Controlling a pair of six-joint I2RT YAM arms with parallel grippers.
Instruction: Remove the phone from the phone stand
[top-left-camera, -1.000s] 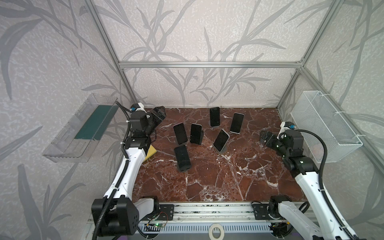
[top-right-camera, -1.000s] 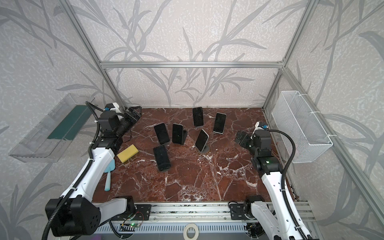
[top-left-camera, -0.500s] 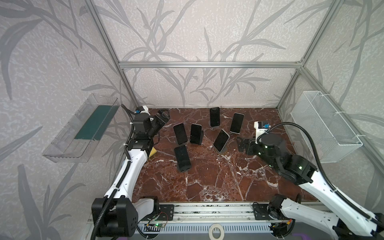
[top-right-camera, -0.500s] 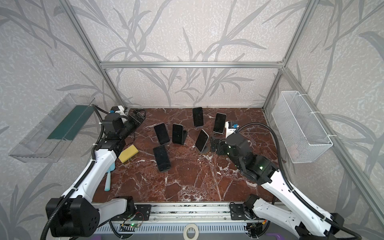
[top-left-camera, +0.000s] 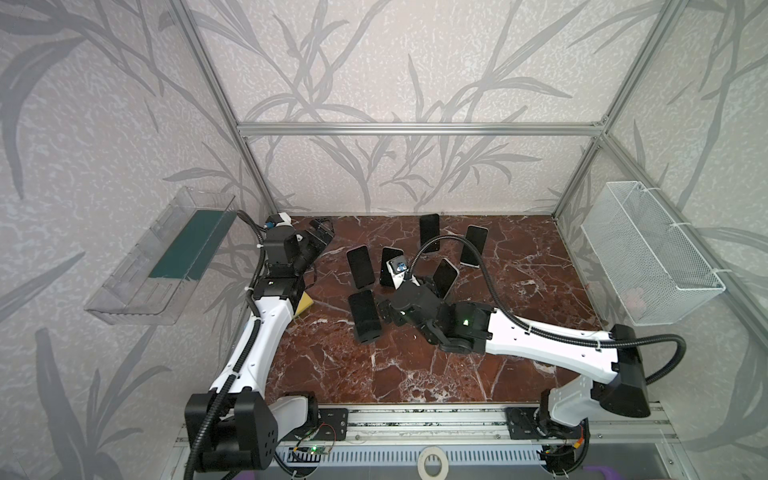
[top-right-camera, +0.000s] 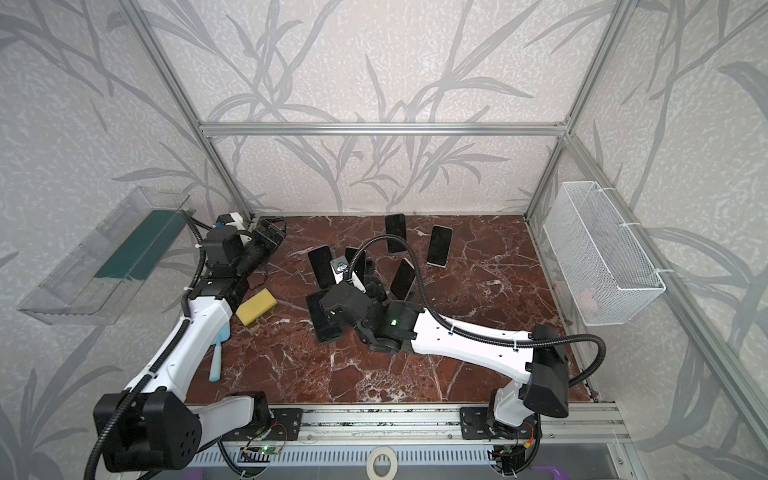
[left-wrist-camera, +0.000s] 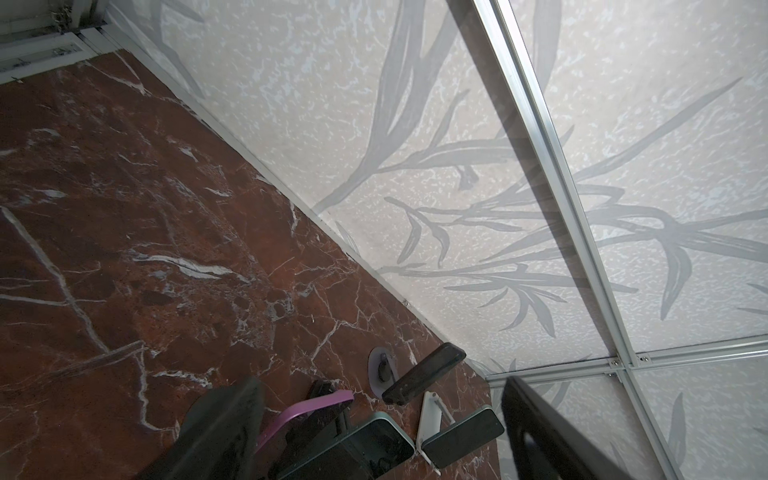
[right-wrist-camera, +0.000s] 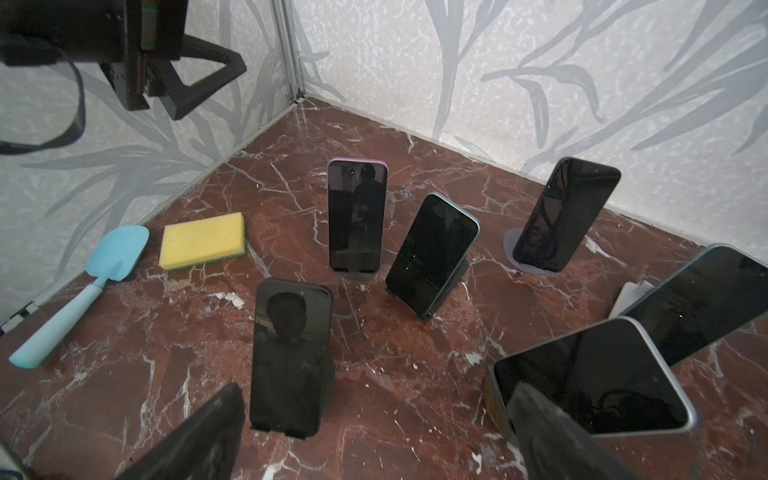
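Note:
Several dark-screened phones lean on stands on the red marble table (top-left-camera: 415, 374). The nearest, a black phone (right-wrist-camera: 291, 353) (top-left-camera: 364, 316) on a black stand (right-wrist-camera: 286, 430), stands just ahead of my right gripper (right-wrist-camera: 374, 449) (top-left-camera: 386, 309), which has reached across the middle. It is open and holds nothing. A silver-edged phone (right-wrist-camera: 590, 382) stands below its other finger. Further back are a pink-cased phone (right-wrist-camera: 357, 212), a teal one (right-wrist-camera: 432, 253) and one on a grey round stand (right-wrist-camera: 513, 245). My left gripper (top-left-camera: 322, 232) (left-wrist-camera: 380, 415) hangs open and empty at the back left corner.
A yellow sponge (top-right-camera: 256, 306) and a light blue spatula (top-right-camera: 218, 353) lie by the left arm. A clear tray (top-left-camera: 166, 257) hangs on the left wall and a white wire basket (top-left-camera: 648, 257) on the right wall. The right arm's cable (top-left-camera: 449, 245) arches over the phones.
My right arm has swung from the right side across to the middle, above the phones, its jaws still wide. The left gripper shifted slightly at the back left.

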